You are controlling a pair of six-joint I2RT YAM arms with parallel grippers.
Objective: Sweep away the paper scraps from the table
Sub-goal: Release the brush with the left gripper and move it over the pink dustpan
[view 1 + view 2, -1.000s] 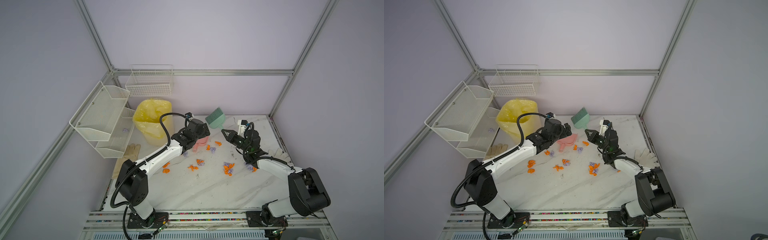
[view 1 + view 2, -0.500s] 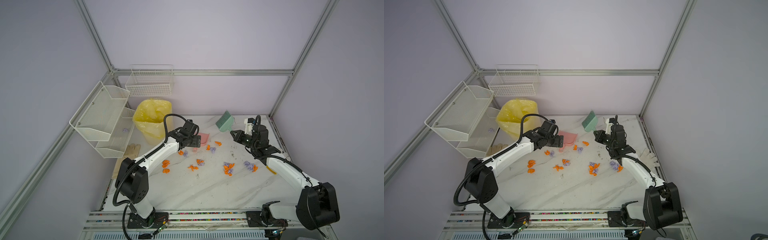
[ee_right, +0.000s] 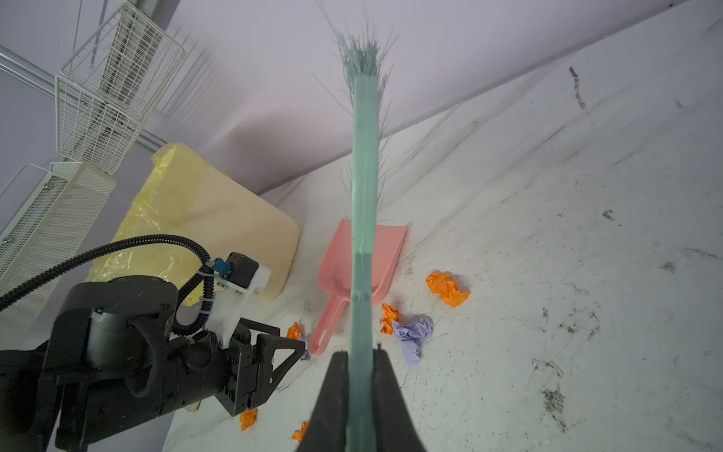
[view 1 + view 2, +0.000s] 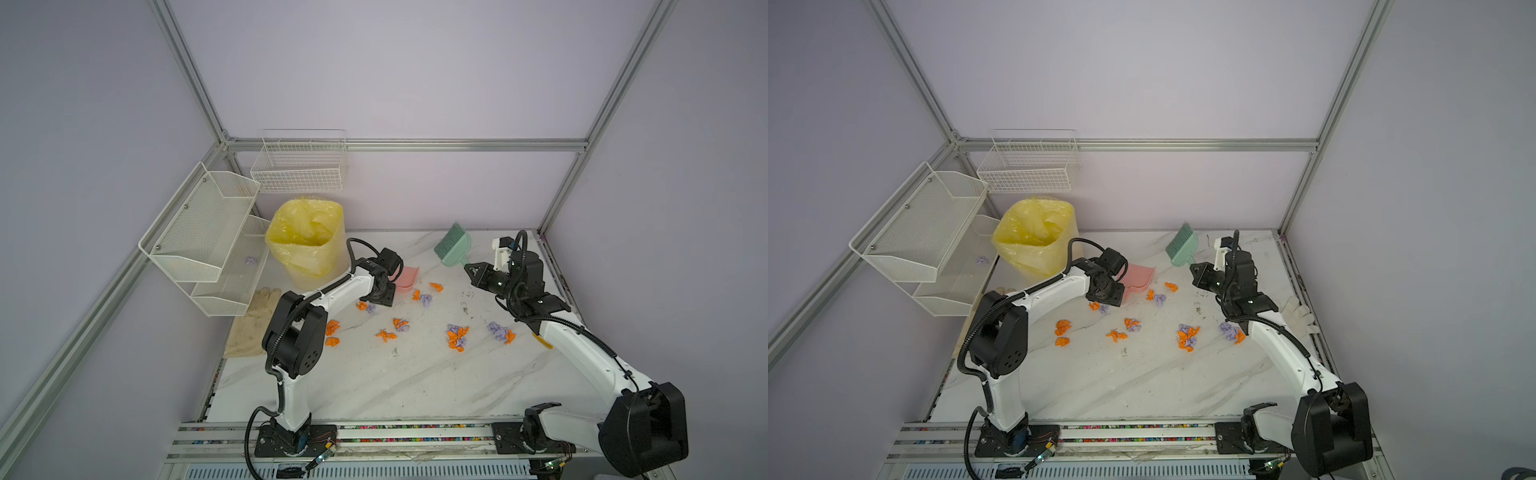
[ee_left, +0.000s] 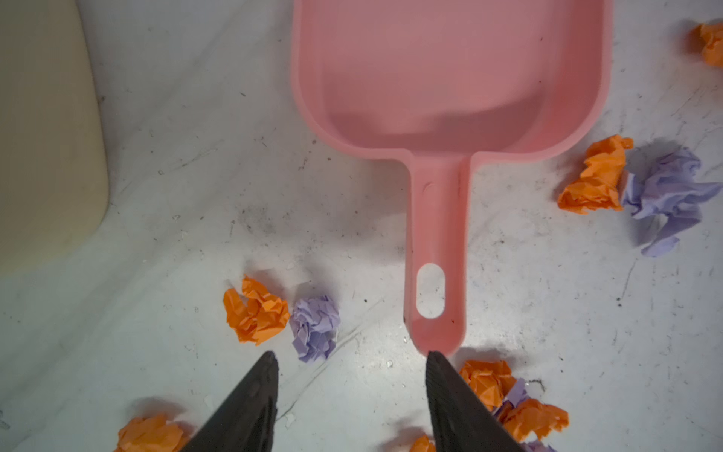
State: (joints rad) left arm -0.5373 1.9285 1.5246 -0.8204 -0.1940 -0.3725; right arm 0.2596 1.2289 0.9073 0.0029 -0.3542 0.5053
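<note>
A lilac-walled cell and a white marble-patterned table [image 4: 374,386]. Across its middle, between my two arms, the paper scraps [image 4: 456,336] lie strewn in orange and lilac wads. None is in the pink dustpan [image 5: 450,78], which lies flat and empty near the yellow-lined bin [image 4: 307,245]. My right gripper [image 3: 362,352] is clamped on the handle of the green brush [image 4: 452,246], its bristles lifted off the table and pointing toward the back wall. My left gripper [image 5: 348,356] hangs low over the marble with its jaws apart and nothing between them. One fingertip [image 5: 438,371] sits at the very end of the dustpan handle [image 5: 436,235], with wads close on either side.

I judge the scraps near weightless and springy — under a hard stroke they will likely roll, scatter or hop the pan's lip. Short, gentle passes of the bristles suit them better than pinching. The pan looks stiff, light and smooth, so it may skate on the marble — I would grip its handle between the hanging hole and the bowl, across the narrow width.
</note>
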